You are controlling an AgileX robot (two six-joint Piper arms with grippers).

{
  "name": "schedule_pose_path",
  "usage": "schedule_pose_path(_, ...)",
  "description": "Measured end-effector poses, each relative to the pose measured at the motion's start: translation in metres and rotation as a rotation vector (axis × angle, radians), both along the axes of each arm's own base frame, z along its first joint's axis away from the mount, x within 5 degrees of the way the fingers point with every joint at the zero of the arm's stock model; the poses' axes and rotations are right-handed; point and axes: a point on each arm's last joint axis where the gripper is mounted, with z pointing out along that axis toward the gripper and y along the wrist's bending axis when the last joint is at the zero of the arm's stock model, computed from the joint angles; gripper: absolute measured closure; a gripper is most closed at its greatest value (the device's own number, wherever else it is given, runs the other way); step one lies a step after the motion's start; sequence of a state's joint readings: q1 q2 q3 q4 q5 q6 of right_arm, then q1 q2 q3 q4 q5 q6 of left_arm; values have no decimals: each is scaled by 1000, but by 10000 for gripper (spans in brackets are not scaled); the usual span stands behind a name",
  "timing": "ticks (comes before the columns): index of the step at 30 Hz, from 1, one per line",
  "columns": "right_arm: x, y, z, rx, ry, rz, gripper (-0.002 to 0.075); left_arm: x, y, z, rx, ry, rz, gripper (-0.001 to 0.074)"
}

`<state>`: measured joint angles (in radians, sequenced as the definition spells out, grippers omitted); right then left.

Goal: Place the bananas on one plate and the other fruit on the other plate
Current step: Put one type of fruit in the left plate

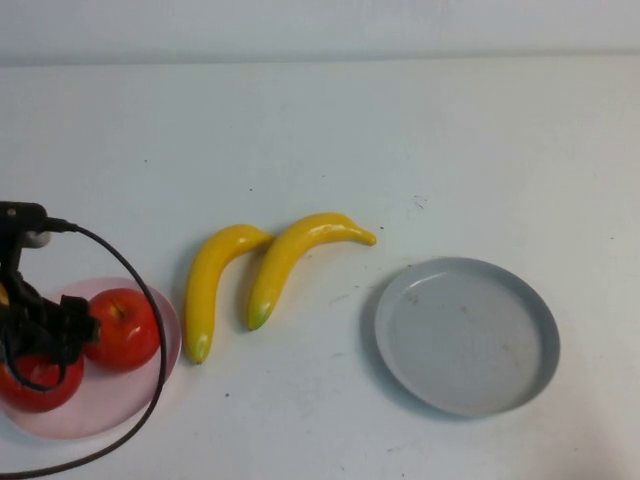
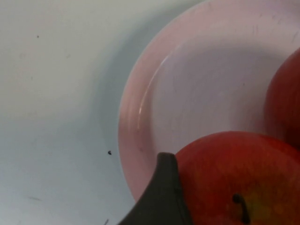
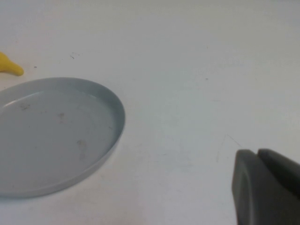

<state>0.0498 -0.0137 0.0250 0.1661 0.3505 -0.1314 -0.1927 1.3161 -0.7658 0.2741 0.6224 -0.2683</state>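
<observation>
Two yellow bananas (image 1: 212, 285) (image 1: 297, 255) lie side by side on the table, between the plates. The grey plate (image 1: 466, 335) sits at the right with nothing on it. The pale pink plate (image 1: 120, 400) at the left holds two red apples (image 1: 125, 328) (image 1: 40, 388). My left gripper (image 1: 45, 338) is over the pink plate, shut on the nearer apple (image 2: 234, 173). One dark finger (image 2: 161, 197) presses against its side. The second apple (image 2: 283, 108) sits beside it. My right gripper (image 3: 258, 157) is shut and empty, low over bare table beside the grey plate (image 3: 51, 131), and out of the high view.
A black cable (image 1: 150, 300) loops from the left arm over the pink plate's far edge. A banana tip (image 3: 9, 65) shows beyond the grey plate in the right wrist view. White table lies behind and to the right of the plates.
</observation>
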Motion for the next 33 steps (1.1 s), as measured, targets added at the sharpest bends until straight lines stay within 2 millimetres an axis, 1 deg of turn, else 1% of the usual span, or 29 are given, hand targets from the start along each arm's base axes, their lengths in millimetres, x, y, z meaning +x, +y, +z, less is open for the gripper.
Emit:
schedule_pose_path(2, 0, 0, 0, 0, 0, 0, 743, 3, 0, -7, 12, 29, -3, 167)
schedule_pose_path(6, 0, 0, 0, 0, 0, 0, 743, 4, -1, -9, 13, 35, -4, 167)
schedule_pose_path(7, 0, 0, 0, 0, 0, 0, 743, 4, -1, -9, 13, 35, -4, 160)
schedule_pose_path(11, 0, 0, 0, 0, 0, 0, 743, 4, 0, -10, 5, 36, 11, 82)
schedule_pose_path(16, 0, 0, 0, 0, 0, 0, 743, 1, 0, -9, 3, 54, 29, 69)
schedule_pose_path(18, 0, 0, 0, 0, 0, 0, 743, -2, 1, -1, 0, 43, 37, 69)
schedule_pose_path(19, 0, 0, 0, 0, 0, 0, 743, -3, 2, 7, -2, 25, 39, 69)
schedule_pose_path(23, 0, 0, 0, 0, 0, 0, 743, -12, 5, 50, -10, -88, 38, 69)
schedule_pose_path(25, 0, 0, 0, 0, 0, 0, 743, -20, 7, 69, -14, -146, 31, 69)
schedule_pose_path(27, 0, 0, 0, 0, 0, 0, 743, -30, 8, 82, -33, -191, 33, 75)
schedule_pose_path(29, 0, 0, 0, 0, 0, 0, 743, -39, 8, 89, -60, -206, 33, 112)
schedule_pose_path(31, 0, 0, 0, 0, 0, 0, 743, -48, 7, 93, -87, -202, 16, 211)
schedule_pose_path(33, 0, 0, 0, 0, 0, 0, 743, -54, 5, 96, -108, -194, -9, 363)
